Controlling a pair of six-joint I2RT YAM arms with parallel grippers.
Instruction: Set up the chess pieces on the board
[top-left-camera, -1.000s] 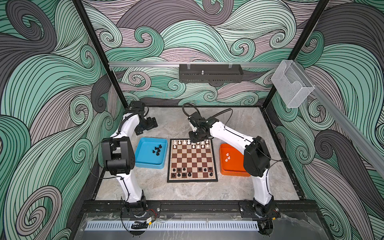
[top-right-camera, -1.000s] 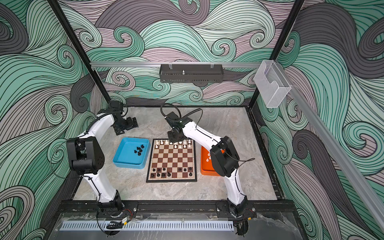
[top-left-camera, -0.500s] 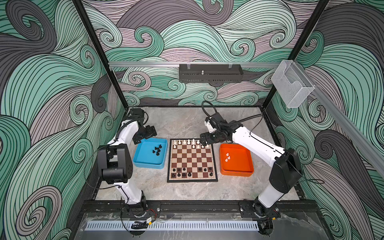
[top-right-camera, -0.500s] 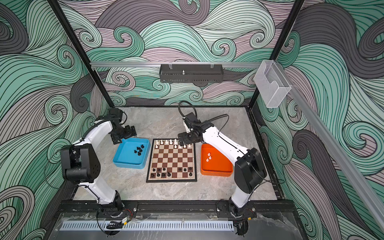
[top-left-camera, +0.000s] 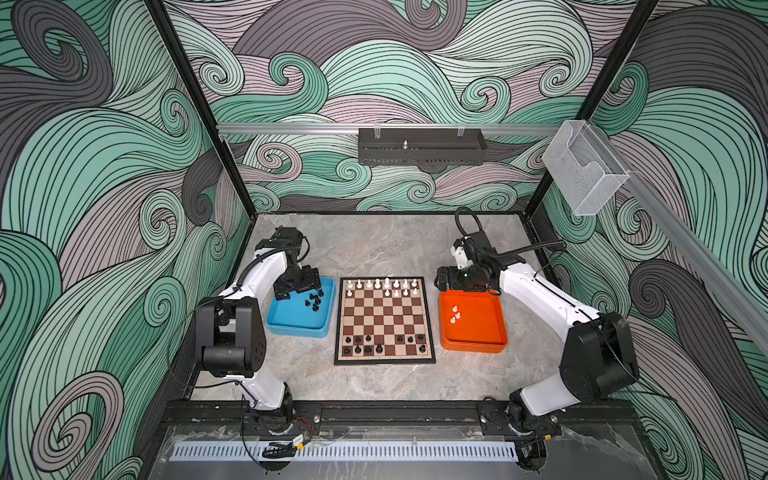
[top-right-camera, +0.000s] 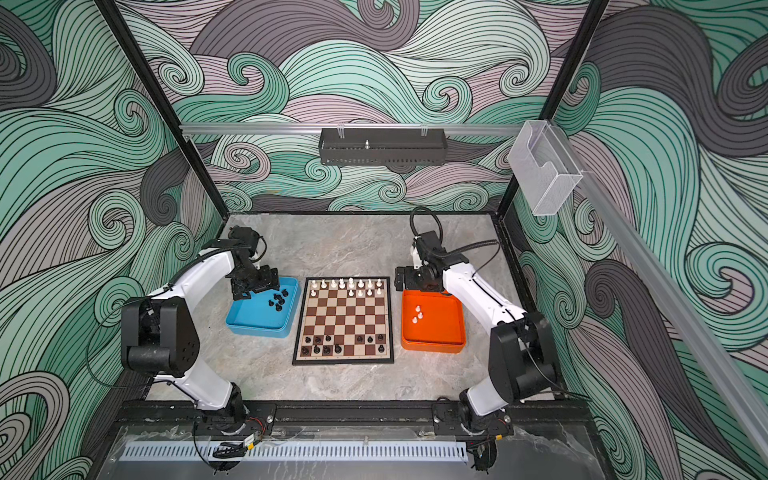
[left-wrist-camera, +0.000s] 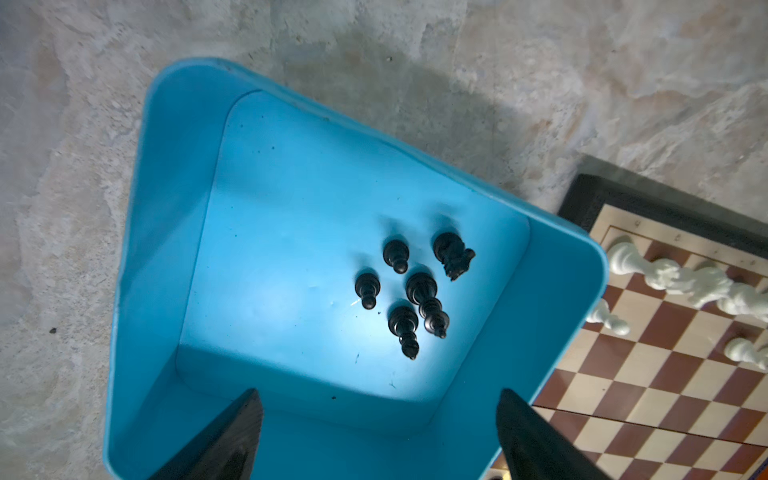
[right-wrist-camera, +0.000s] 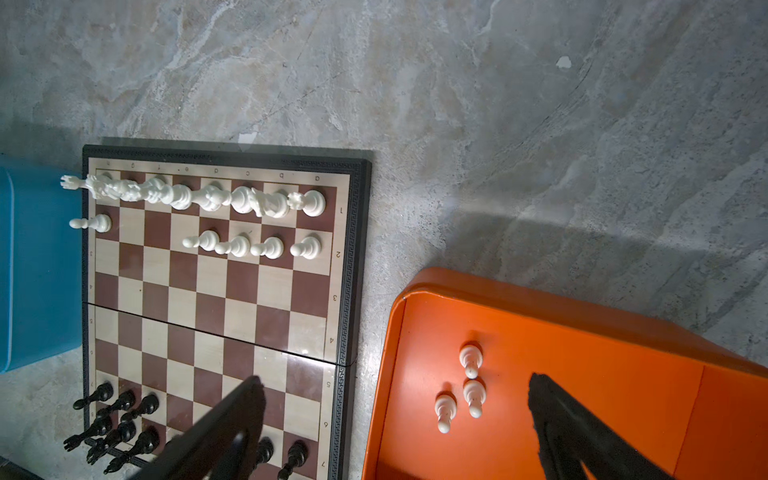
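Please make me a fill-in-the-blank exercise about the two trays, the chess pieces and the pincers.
The orange tray holds ___ white pawns.
The blue tray holds five ___ chess pieces.
The left pincer and the right pincer are both ___.
Missing words: three; black; open.

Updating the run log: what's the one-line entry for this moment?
left gripper open, empty, above blue tray | right gripper open, empty, by orange tray | board partly set
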